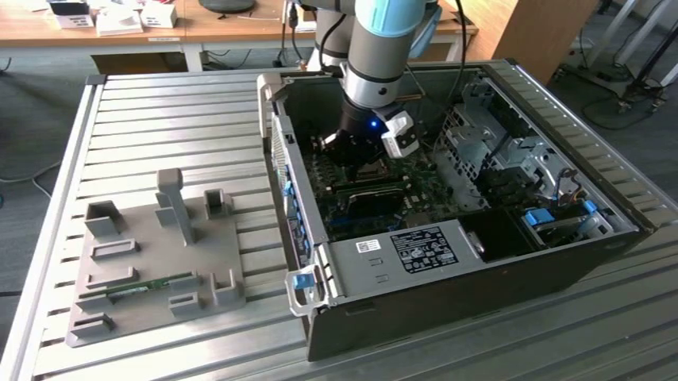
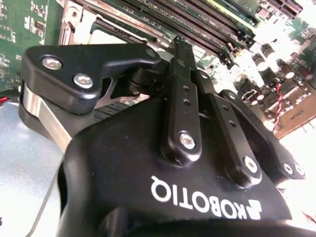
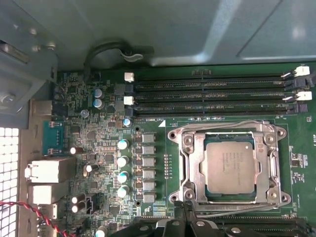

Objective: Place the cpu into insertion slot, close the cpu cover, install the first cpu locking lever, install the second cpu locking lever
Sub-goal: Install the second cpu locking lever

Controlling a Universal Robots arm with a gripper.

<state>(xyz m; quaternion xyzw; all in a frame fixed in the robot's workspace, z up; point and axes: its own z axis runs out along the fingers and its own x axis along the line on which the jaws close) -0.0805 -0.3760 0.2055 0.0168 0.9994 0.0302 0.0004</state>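
Jaws closed beside covered cpu (image 3: 230, 167)

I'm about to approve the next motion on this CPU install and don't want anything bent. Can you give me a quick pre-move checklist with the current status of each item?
1. cpu seated: ok. It lies flat and square inside the cover's window.
2. cpu cover down: ok. It looks flat around the chip.
3. Wire lever latched: cannot tell. Its hook end is not clear.
4. tool placement: ok. It is low over the board at the cover's edge.
5. Access: ok. The computer case lies with its side open, and the arm reaches in from above.
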